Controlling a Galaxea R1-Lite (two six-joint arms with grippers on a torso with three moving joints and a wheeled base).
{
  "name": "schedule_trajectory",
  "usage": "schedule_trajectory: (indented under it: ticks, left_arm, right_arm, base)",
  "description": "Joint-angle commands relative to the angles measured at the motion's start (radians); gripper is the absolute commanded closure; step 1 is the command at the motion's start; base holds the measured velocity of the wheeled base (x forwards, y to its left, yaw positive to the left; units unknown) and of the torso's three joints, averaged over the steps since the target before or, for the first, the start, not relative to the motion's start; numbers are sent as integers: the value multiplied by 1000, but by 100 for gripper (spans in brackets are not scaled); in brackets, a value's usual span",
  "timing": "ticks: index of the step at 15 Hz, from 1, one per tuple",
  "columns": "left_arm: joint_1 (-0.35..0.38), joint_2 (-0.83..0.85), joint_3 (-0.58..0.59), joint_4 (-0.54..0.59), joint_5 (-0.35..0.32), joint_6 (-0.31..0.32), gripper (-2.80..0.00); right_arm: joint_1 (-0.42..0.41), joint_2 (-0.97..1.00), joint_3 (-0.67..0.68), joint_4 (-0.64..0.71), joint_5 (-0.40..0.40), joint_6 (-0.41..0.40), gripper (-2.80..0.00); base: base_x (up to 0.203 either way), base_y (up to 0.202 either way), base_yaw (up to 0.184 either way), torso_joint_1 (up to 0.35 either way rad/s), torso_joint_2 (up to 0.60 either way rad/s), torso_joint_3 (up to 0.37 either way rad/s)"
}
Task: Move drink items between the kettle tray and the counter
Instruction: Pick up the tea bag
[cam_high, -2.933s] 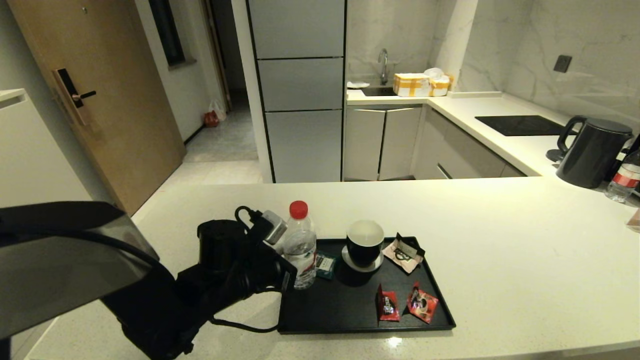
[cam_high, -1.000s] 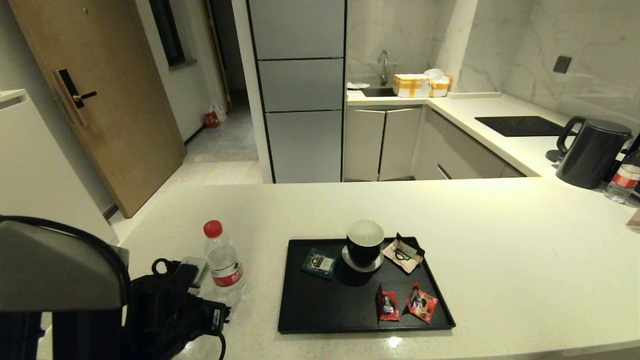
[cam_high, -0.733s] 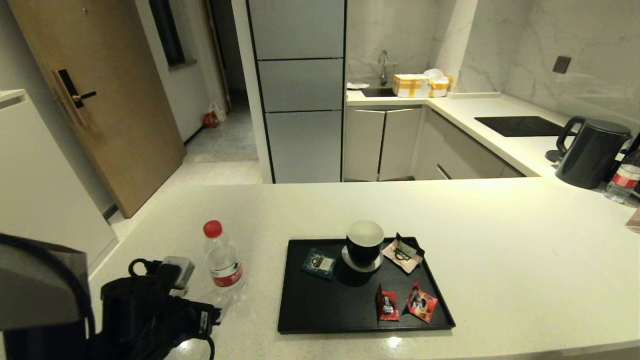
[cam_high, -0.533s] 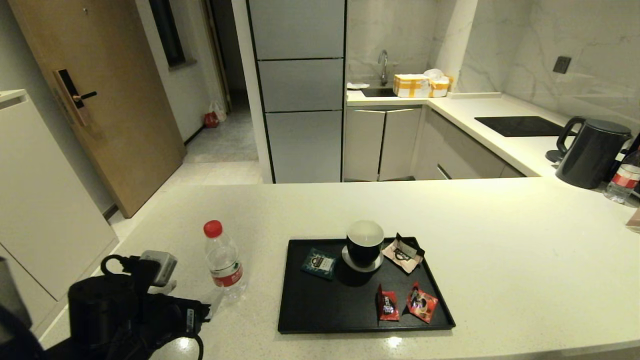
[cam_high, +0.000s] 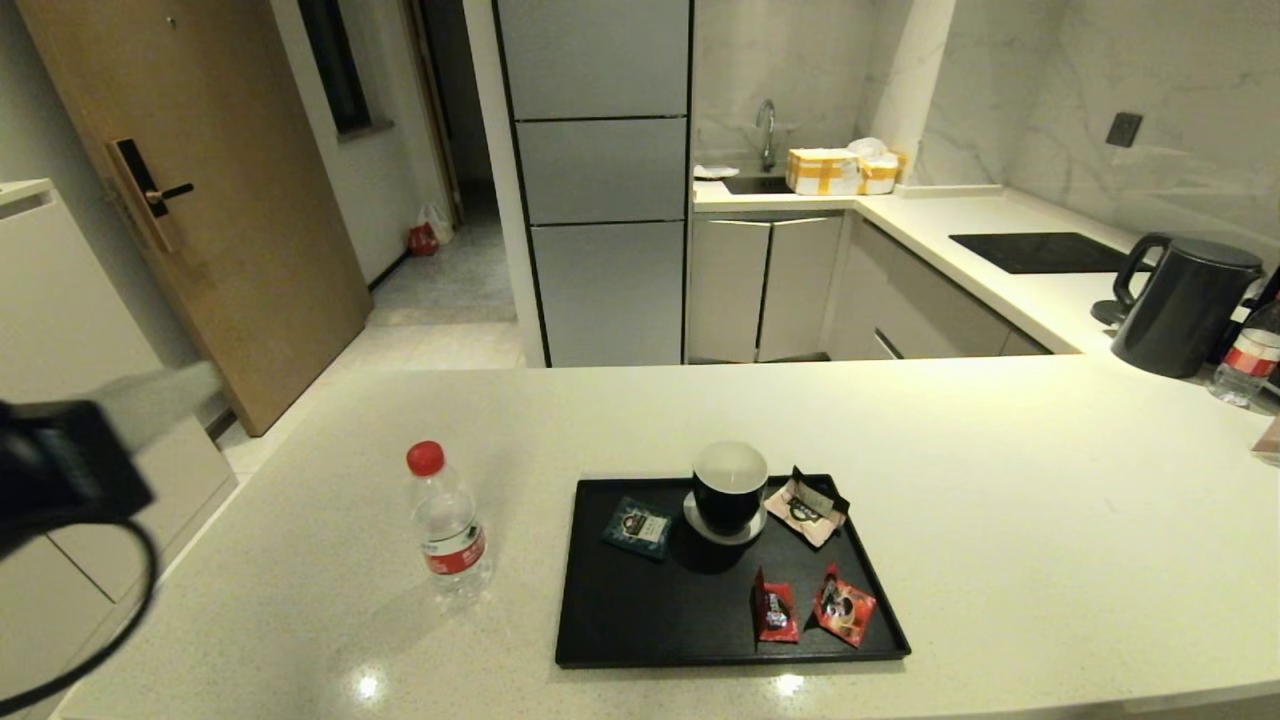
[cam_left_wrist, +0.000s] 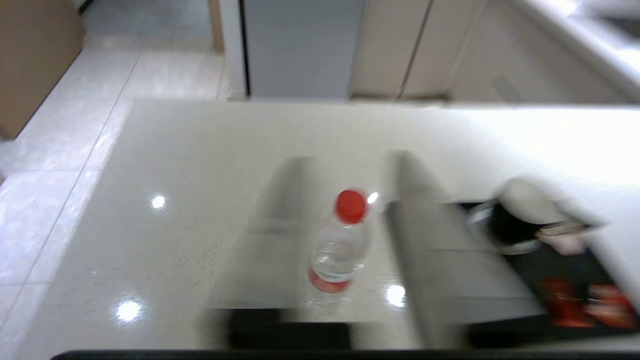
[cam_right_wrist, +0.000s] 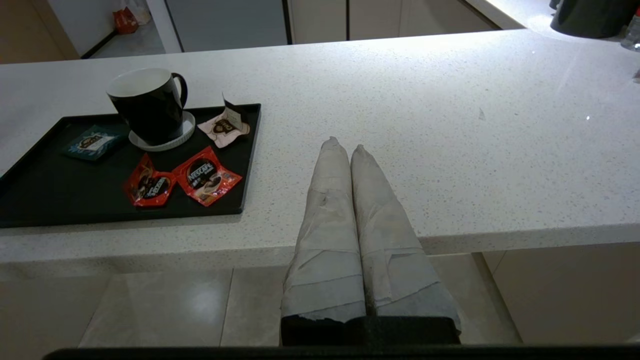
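Observation:
The clear water bottle (cam_high: 447, 525) with red cap and red label stands upright on the cream counter (cam_high: 1000, 500), left of the black kettle tray (cam_high: 650, 620). Two red sachets (cam_high: 776, 607) (cam_high: 845, 605) lie on the tray's near right part. My left arm (cam_high: 60, 470) is drawn back beyond the counter's left end. In the left wrist view the left gripper (cam_left_wrist: 350, 160) shows only as smeared grey streaks, holding nothing, with the bottle (cam_left_wrist: 340, 245) standing well beyond it. My right gripper (cam_right_wrist: 345, 145) is shut and empty at the counter's front edge, right of the tray (cam_right_wrist: 50, 190).
On the tray also stand a black mug (cam_high: 730, 490) on a white coaster, a teal sachet (cam_high: 637, 525) and a pale pink sachet (cam_high: 805, 508). A black kettle (cam_high: 1185, 305) and another bottle (cam_high: 1250, 360) stand at the far right, beyond them a black hob panel (cam_high: 1040, 250).
My left gripper carried the bottle off the tray's left end, set it on the counter and let go. The arm then pulled back to the left, almost out of the head view.

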Motion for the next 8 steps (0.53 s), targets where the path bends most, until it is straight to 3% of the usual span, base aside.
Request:
schedule_trajectory:
  ticks: [1,4,8]
  left_arm:
    - [30,-368,-166,644,-12,-23,0]
    - [118,-613,-250,1034,-57,-40,0]
    - [194,-892,-225,1276,-120,-24,0]
  right_arm:
    - [1,0,2,0,0,0,0]
    - [1,0,2,0,0,0,0]
    - [2,0,2,0,2,0,0]
  base:
    - [0,0,0,0,0,0]
    - [0,0,0,0,0,0]
    - [0,0,0,0,0,0]
